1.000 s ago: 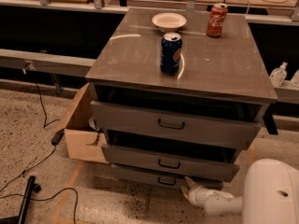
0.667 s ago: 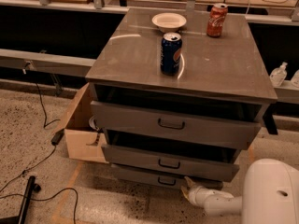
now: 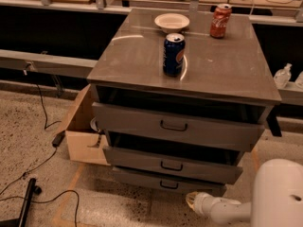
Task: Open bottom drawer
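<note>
The grey cabinet (image 3: pixel 142 65) has three drawers, all standing slightly out. The bottom drawer (image 3: pixel 142 178) is the slimmest, lowest front, with a small dark loop handle (image 3: pixel 169 185) at its centre. My gripper (image 3: pixel 191 200) is at the end of the white arm (image 3: pixel 227 209) that comes in from the lower right. It sits low to the floor, just in front of the bottom drawer and a little right of and below the handle. It is not around the handle.
A blue can (image 3: pixel 173 55), a red can (image 3: pixel 220 21) and a white bowl (image 3: pixel 172 21) stand on the cabinet top. An open cardboard box (image 3: pixel 85 145) sits against the cabinet's left side. Cables (image 3: pixel 42 169) lie on the floor at left.
The end of my arm has drawn back from the bottom drawer front, toward the camera and lower in the picture. The cans and bowl have not moved.
</note>
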Controlling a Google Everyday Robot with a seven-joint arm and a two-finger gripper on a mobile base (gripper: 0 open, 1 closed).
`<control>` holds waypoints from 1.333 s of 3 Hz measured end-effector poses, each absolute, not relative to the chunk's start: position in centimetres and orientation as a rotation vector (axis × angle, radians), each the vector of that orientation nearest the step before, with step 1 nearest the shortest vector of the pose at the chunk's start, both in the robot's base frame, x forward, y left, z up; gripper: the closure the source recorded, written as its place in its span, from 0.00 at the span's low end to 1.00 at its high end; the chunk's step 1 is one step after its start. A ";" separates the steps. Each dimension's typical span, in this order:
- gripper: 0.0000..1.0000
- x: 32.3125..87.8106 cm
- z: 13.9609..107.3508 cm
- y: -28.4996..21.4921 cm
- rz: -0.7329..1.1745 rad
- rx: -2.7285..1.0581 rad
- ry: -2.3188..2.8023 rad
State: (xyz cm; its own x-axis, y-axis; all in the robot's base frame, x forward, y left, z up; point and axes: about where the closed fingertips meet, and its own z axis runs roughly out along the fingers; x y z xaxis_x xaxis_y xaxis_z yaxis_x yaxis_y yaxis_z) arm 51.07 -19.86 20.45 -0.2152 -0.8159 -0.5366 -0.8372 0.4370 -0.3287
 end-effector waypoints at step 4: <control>0.12 44.4 25.8 -20.2 0.079 -1.322 2.082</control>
